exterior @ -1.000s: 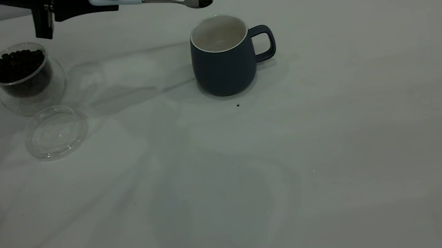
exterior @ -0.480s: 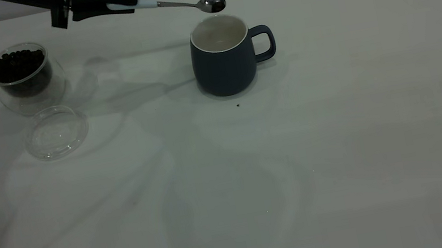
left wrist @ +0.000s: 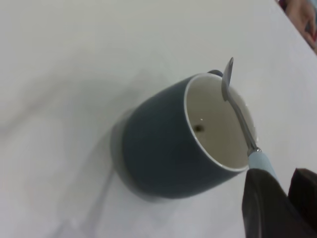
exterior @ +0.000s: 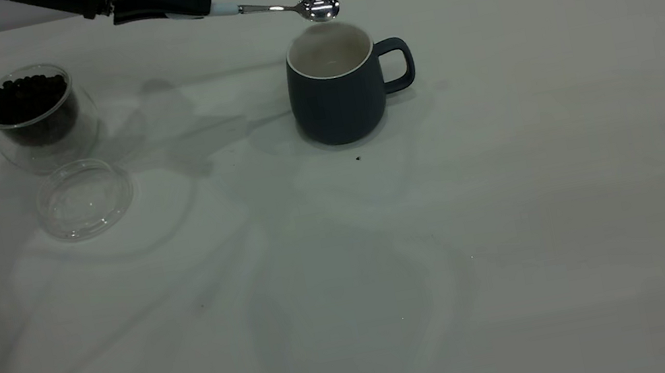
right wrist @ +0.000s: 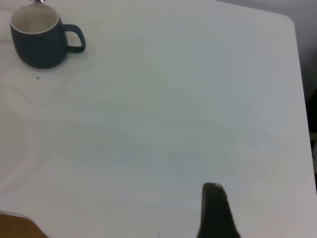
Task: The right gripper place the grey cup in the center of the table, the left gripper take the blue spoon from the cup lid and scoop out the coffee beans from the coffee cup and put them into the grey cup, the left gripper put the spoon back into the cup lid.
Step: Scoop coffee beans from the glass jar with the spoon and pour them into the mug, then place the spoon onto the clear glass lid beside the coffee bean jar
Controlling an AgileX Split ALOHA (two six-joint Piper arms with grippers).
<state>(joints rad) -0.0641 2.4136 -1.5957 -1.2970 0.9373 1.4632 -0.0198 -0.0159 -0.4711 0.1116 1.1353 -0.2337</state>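
The mug [exterior: 335,91] stands upright near the middle of the table [exterior: 515,216], handle turned away from the glass cup [exterior: 38,116], and everything else is placed from it. The left gripper [exterior: 163,3] hangs up and to the mug's handle-less side, clamped on the pale handle of the spoon [exterior: 281,9]; the metal stem reaches out so the bowl sits just above the mug's far rim. In the left wrist view the bowl is tipped on edge over the opening, and one dark bean [left wrist: 199,128] shows inside against the white wall. The glass cup, heaped with beans [exterior: 26,97], stands well off to the mug's handle-less side, with the lid [exterior: 85,197] lying flat and bare just beside it on the near side. The spoon is light, stiff and slick metal, so the plastic handle is the sensible hold; gripped that far back, any wrist roll swings the bowl widely, and loose beans would roll off readily. The right gripper [right wrist: 214,210] is parked well clear of the mug, on its handle side; only one dark finger shows, but it is part open.
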